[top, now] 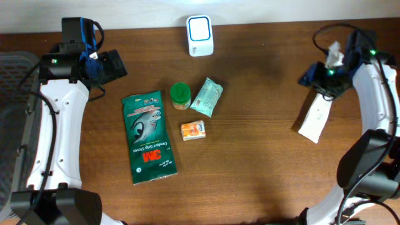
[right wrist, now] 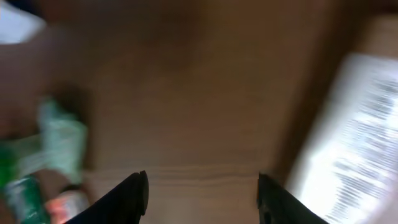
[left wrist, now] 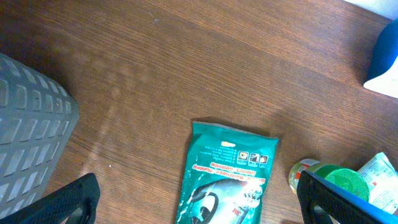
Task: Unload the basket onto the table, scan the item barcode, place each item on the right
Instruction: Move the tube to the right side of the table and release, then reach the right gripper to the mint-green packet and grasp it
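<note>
White bottle (top: 314, 120) lies flat near the desk's (top: 262, 156) right edge, just beside the right gripper (right wrist: 200, 198), whose claw stands partly apart with nothing in it. One grey basket (top: 11, 75) sits at the left edge, its inside out of view. Mid-desk lie one green pouch (top: 149, 137), one pale green packet (top: 207, 97), one green-lidded jar (top: 180, 95) whose contents I cannot tell, and one small orange box (top: 194, 130). One scanner (top: 200, 28) stands at the far edge. The left gripper (left wrist: 199, 205) hangs wide, empty
</note>
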Tool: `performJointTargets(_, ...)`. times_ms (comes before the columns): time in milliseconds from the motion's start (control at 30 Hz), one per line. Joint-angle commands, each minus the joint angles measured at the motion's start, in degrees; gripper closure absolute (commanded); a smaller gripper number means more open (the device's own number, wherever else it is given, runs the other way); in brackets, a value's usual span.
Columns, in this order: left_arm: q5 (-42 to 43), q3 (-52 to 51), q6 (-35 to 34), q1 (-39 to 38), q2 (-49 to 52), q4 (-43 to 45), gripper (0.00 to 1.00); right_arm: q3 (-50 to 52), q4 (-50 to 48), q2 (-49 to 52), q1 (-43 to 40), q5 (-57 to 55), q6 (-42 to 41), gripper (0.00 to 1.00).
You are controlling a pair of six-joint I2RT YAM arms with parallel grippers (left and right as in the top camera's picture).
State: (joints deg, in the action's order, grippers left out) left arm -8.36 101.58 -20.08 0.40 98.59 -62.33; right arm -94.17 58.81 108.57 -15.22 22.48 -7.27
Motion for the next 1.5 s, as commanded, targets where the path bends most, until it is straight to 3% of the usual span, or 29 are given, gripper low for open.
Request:
performJointTargets(0,0.2,0.6,0.9,0.2,-0.1,0.1,0.01,0.2,-2.8,-1.1,5.6,7.8,-2.3,0.45)
performJointTargets(133,0.2,0.6,0.9,0.2,-0.1,0.1,0.00,4.8,-11.2,1.3,12.9,7.8,-12.0,0.34)
performJointTargets(367,0.2,0.6,0.9,0.2,-0.1,0.1,0.01,7.9,-23.6,8.6,23.6,8.0,-23.6,0.34)
performJointTargets(567,0.2,0.6,0.9,0.2,-0.1,0.1,0.01,7.9,-30.4,14.8,29.0,8.0,-29.9,0.38)
performJointTargets(833,0.2,0.6,0.9,0.2,-0.1,0.1,0.01,8.0,-35.8,18.6,32.4,6.6,-32.3,0.49)
performJointTargets(1000,0.2,0.6,0.9,0.2,-0.1,0.1,0.01,8.0,-35.9,19.8,32.9,3.3,-32.2,0.63)
performJointTargets(1200,0.2,0.6,0.9,0.2,-0.1,0.1,0.00,8.0,-35.9,19.8,32.8,3.8,-25.7,0.96)
performJointTargets(1467,0.2,0.6,0.9,0.2,-0.1,0.1,0.01,7.9,-33.1,12.0,25.9,22.2,-12.6,0.96)
